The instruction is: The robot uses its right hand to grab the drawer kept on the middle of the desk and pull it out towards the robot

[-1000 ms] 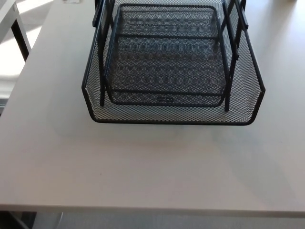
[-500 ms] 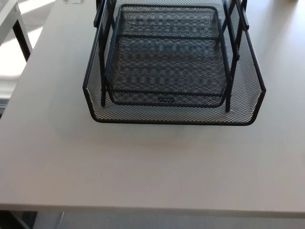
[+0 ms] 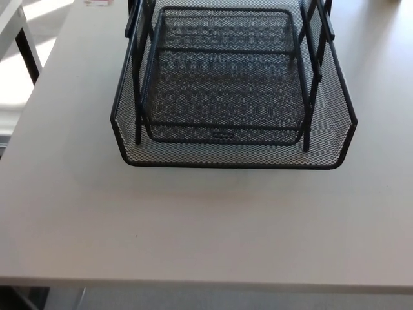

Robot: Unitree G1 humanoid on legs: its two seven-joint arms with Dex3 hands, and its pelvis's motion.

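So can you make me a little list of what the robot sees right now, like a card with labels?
surface: pale grey desk
main thing: black wire-mesh drawer, the lower and wider tray, sitting mid-desk
above it: smaller mesh tray held on thin black posts
inside both: nothing visible
robot's hands: neither shows in the picture
beyond the left edge: a sunlit floor
task progress: drawer not yet grabbed

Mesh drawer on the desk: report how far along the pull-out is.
The bottom black mesh drawer already sticks out in front of the upper tray, its front rim toward the near desk edge, so the pull may be done; what moved it can't be told. Nothing is in hand: neither robot hand shows. Left: possibly only checking its position.
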